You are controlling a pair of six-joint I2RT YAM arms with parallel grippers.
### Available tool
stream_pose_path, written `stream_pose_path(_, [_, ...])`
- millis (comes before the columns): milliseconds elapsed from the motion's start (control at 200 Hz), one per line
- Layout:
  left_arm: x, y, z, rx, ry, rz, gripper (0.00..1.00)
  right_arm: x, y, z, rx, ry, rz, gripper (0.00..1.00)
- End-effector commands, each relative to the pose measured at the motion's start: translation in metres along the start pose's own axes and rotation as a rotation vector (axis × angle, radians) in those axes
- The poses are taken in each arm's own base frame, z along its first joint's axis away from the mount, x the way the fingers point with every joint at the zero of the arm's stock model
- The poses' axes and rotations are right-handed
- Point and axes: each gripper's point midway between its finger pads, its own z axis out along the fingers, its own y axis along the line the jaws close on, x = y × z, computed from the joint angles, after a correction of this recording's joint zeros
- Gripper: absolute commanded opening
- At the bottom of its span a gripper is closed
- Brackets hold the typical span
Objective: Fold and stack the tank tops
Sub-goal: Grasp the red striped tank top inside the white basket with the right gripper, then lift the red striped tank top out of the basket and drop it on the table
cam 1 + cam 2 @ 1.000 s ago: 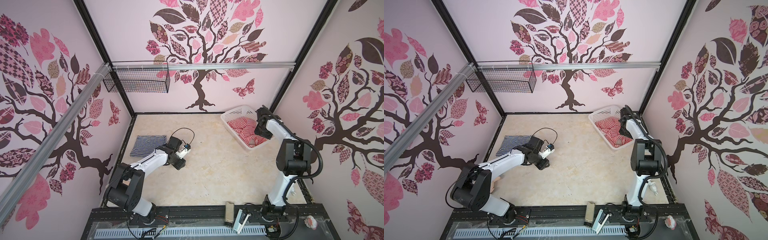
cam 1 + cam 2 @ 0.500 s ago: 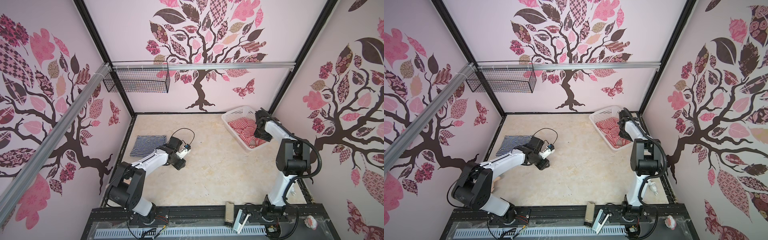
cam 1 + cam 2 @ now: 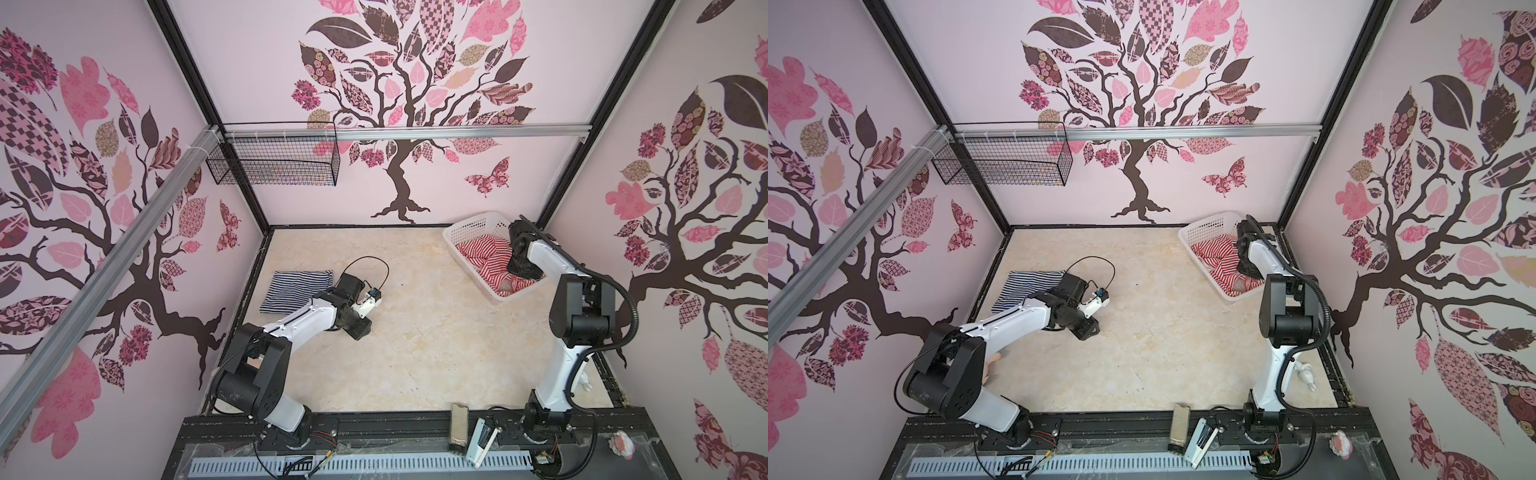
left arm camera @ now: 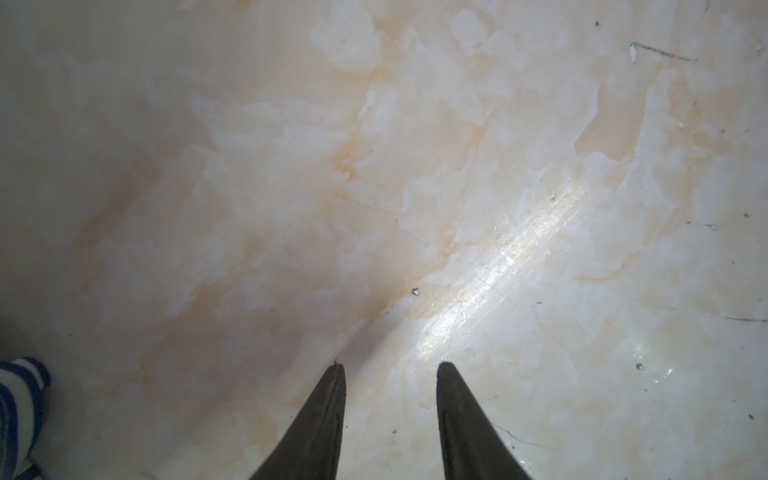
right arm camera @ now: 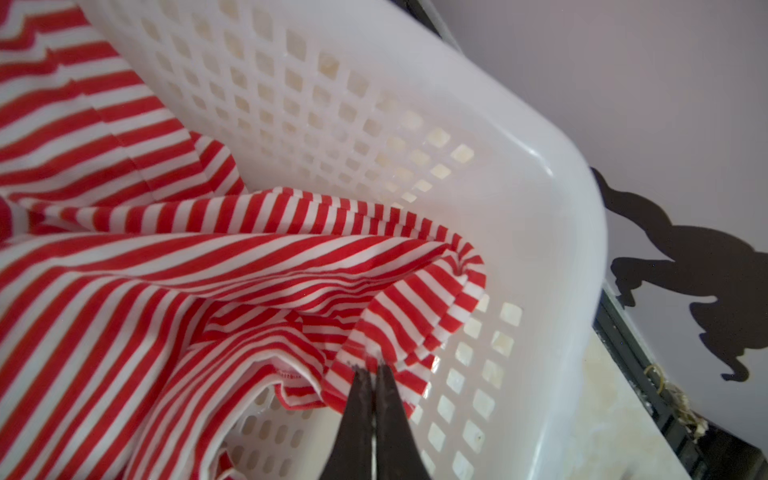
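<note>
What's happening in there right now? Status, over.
Right tool shut on red-striped tank top, inside white basket. Left tool open, empty, above table. Navy-striped tank top lies folded. Basket wall crowds the grip.

No text, label, brand, number or sign legible from where I stand. Only candidate: tiny red marks on white trim of red-striped tank top [image 5: 187, 270], lying in white basket [image 3: 473, 226] at about 1 o'clock on table. Too blurred to read as lettering.
</note>
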Motion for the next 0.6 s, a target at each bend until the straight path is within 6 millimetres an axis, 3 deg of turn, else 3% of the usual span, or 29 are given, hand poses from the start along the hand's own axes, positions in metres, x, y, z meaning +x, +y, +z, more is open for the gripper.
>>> stream_pose_path(0, [0.005, -0.001, 0.006, 0.012, 0.014, -0.014, 0.41, -0.008, 0.002, -0.007, -0.010, -0.003, 0.010, 0.00])
stream_pose_path(120, [0.004, 0.001, 0.006, 0.001, 0.012, -0.017, 0.41, -0.026, 0.007, -0.036, -0.092, -0.041, 0.046, 0.00])
stream_pose_path(240, [0.001, 0.005, 0.004, -0.025, 0.000, -0.025, 0.41, -0.060, 0.021, -0.105, -0.279, -0.146, 0.097, 0.00])
stream_pose_path(330, [-0.003, 0.010, 0.003, -0.047, -0.012, -0.030, 0.41, -0.084, 0.031, -0.182, -0.459, -0.248, 0.122, 0.00])
stream_pose_path(410, [-0.005, 0.013, 0.001, -0.065, -0.023, -0.038, 0.41, -0.097, 0.035, -0.263, -0.614, -0.367, 0.121, 0.00])
stream_pose_path(560, [-0.009, 0.022, -0.004, -0.095, -0.046, -0.061, 0.42, -0.091, 0.030, -0.425, -0.984, -0.580, 0.099, 0.00])
stream_pose_path(595, [-0.009, 0.024, -0.004, -0.099, -0.051, -0.070, 0.42, -0.085, 0.026, -0.454, -1.083, -0.603, 0.092, 0.00])
